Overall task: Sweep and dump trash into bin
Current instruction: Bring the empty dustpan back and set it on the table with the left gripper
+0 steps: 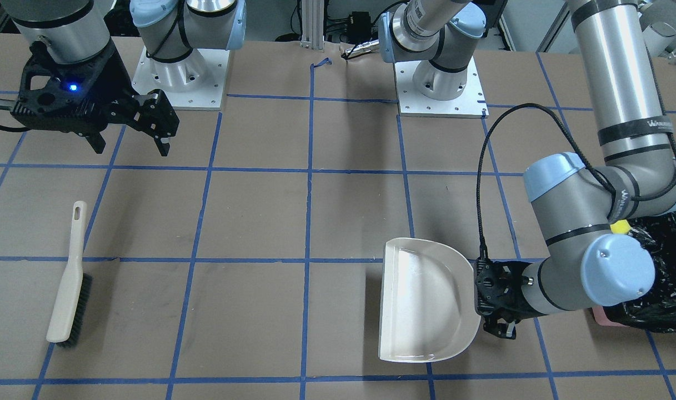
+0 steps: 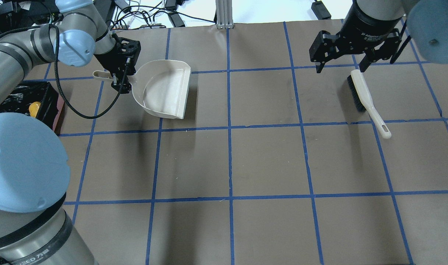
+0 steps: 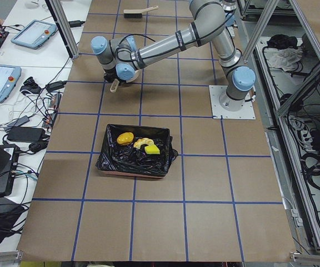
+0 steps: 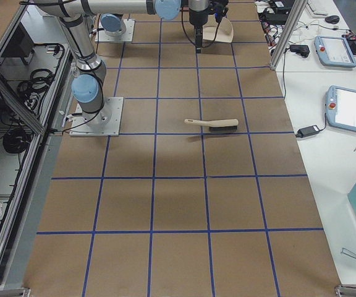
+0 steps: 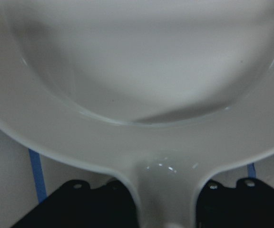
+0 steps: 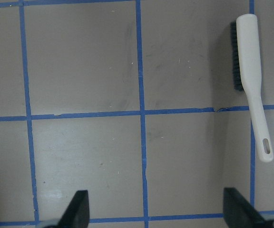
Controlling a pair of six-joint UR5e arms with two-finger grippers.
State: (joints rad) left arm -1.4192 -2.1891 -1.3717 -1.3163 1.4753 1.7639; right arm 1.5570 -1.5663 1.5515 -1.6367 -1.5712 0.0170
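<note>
Well, looks all but finished: trash [image 3: 143, 143] sitting in the bin [image 3: 115, 167], all three pieces on the black liner, tan lump, croissant shape, yellow sponge. Nothing loose spotted anywhere on the grid.

Left gripper [image 2: 120, 80] down at the dustpan [image 2: 165, 92], fingers [image 5: 80, 204] snug against either side of the handle neck in the wrist view, so judged clamped on it. Pan empty, held up above the table by the looks of it. Right gripper [image 2: 341, 68] hanging above the hand brush [image 2: 365, 97], spread wide, holding nothing.

Now the hazards. Could drag or spin the pan on letting go, with a finger catching the handle during retreat. Could tilt the pan's lip above the paper with any wrist twist before release. Worth watching the left elbow [image 1: 615, 269] too, parked right over the bin in the front view: might snag the crinkly bag on a low swing and tip something back out. Black cable loop [image 1: 479, 200] close to the pan, another possible snag. Over on the right, could knock the brush on a careless drop.

Underneath: table [image 2: 268, 162] covered in brown paper, squared off with blue tape, a few scuffs. Around it: aluminium framing [image 3: 65, 28], cable tangles [image 3: 32, 105], operator benches with touchscreen pendants [image 4: 350, 108] along the side.
</note>
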